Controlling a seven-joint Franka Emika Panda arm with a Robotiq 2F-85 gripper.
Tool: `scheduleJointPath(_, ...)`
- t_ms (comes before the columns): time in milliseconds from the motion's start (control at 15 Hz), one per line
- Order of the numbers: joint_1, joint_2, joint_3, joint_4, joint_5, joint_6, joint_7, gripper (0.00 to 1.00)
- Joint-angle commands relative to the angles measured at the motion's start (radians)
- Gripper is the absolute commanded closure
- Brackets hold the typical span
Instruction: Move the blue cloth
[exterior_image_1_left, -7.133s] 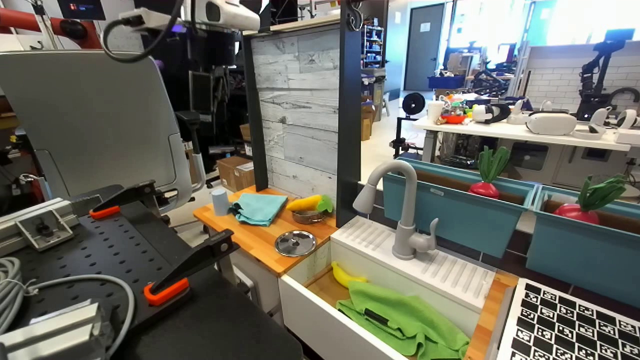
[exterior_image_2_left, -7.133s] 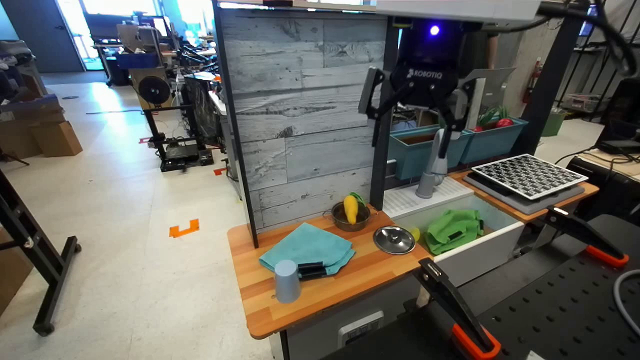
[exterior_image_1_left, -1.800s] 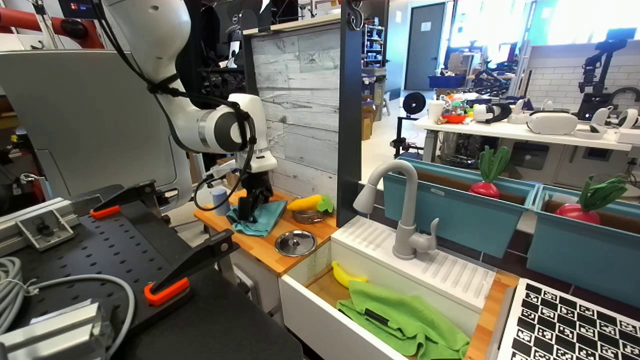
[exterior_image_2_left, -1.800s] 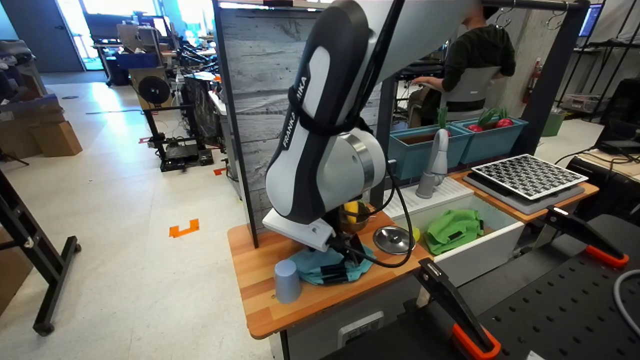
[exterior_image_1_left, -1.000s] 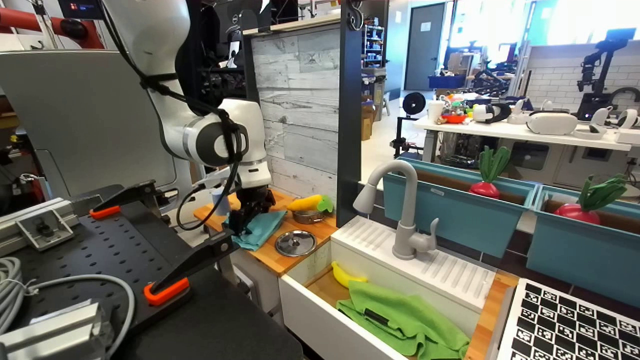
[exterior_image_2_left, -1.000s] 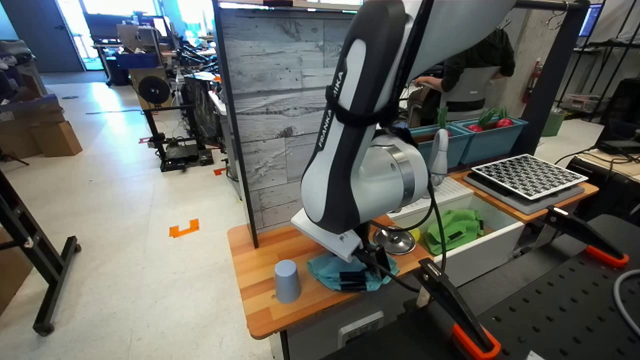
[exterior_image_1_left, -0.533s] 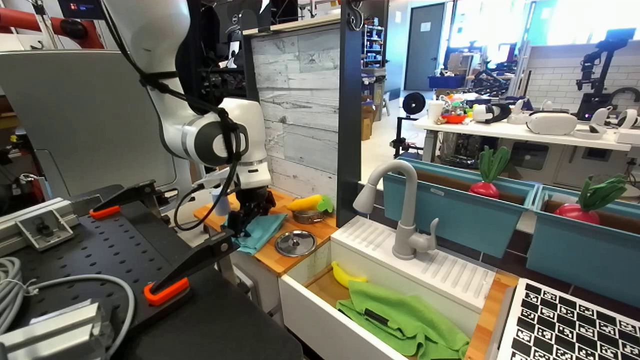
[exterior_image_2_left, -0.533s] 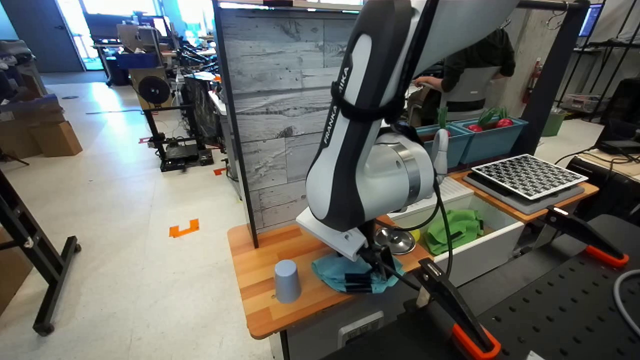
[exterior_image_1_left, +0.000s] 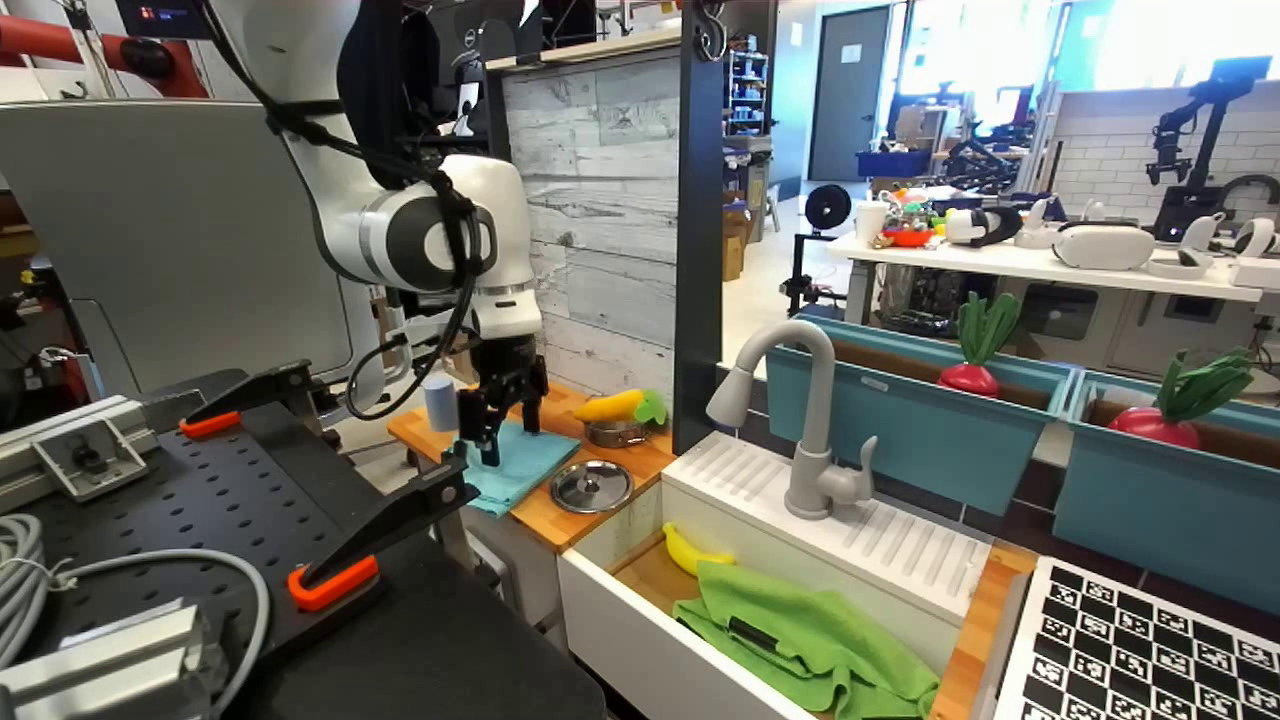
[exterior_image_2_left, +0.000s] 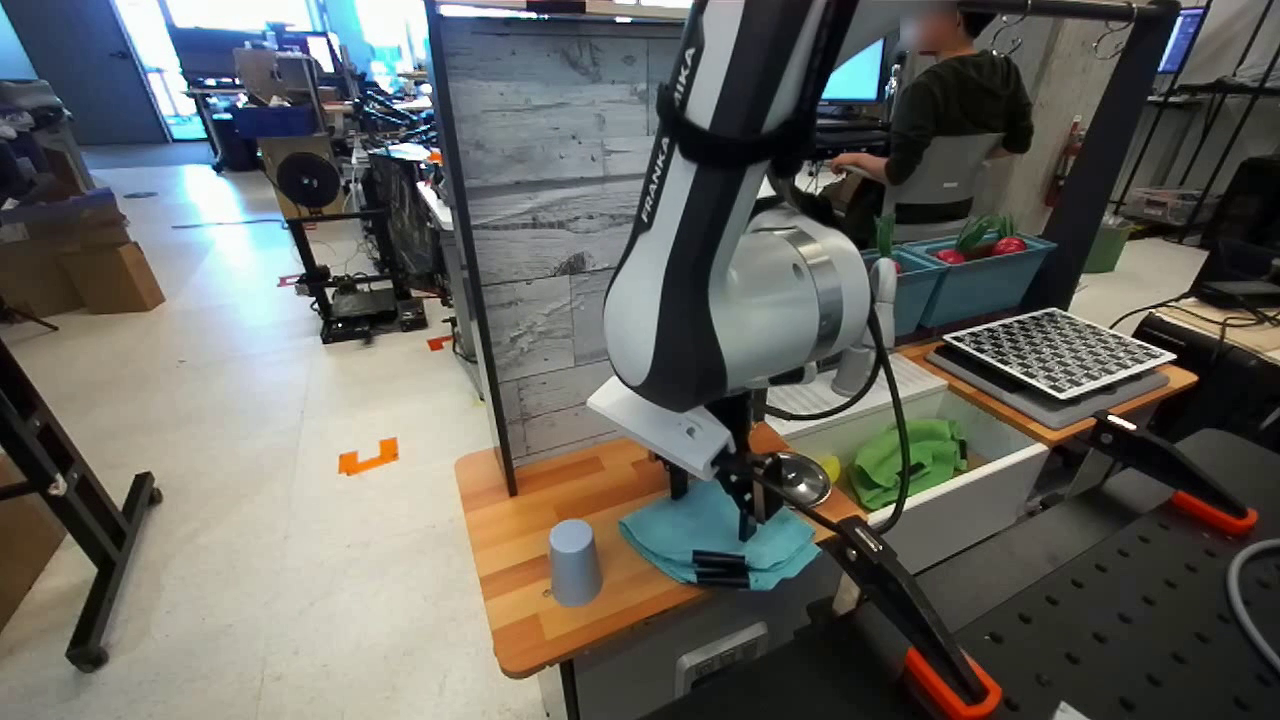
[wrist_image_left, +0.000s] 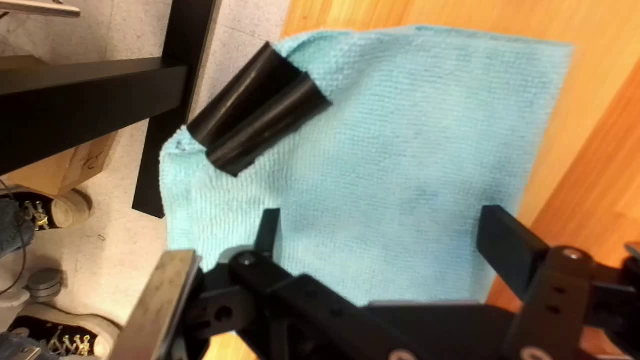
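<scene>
The blue cloth (exterior_image_1_left: 530, 465) lies folded and flat on the wooden counter (exterior_image_2_left: 530, 600), also seen in an exterior view (exterior_image_2_left: 670, 530). In the wrist view the cloth (wrist_image_left: 415, 125) fills the middle, with black strips (wrist_image_left: 260, 110) at one corner. That corner reaches past the counter's edge, with floor beyond it. My gripper (wrist_image_left: 381, 208) is open, its two fingers wide apart over the cloth with nothing between them. In both exterior views the gripper (exterior_image_1_left: 511, 446) (exterior_image_2_left: 712, 515) points down just above the cloth; whether the tips touch it is hard to tell.
A blue-grey cup (exterior_image_2_left: 575, 565) stands on the counter. A metal lid (exterior_image_1_left: 591, 487) lies near the cloth, and a pot (exterior_image_1_left: 617, 434) with a yellow vegetable stands behind. The sink (exterior_image_1_left: 640, 640) holds a banana and a green cloth. A black clamp (exterior_image_2_left: 900, 590) is close to the counter's front.
The cloth has slid away from the cup toward the counter's front edge and the lid. In the last half second my gripper has risen and opened, leaving the cloth lying flat.
</scene>
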Motion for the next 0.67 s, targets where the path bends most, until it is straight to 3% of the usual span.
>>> scheduleJointPath(0, 0.049, -0.094, -0.043, -0.054, -0.012, -0.055, 0.039, 0.0)
scheduleJointPath(467, 0.124, -0.241, -0.077, -0.147, -0.08, -0.113, 0.101, 0.0)
scheduleJointPath(533, 0.075, -0.173, -0.044, -0.08, -0.068, -0.085, 0.082, 0.0)
scheduleJointPath(600, 0.079, -0.186, -0.041, -0.09, -0.073, -0.086, 0.087, 0.0)
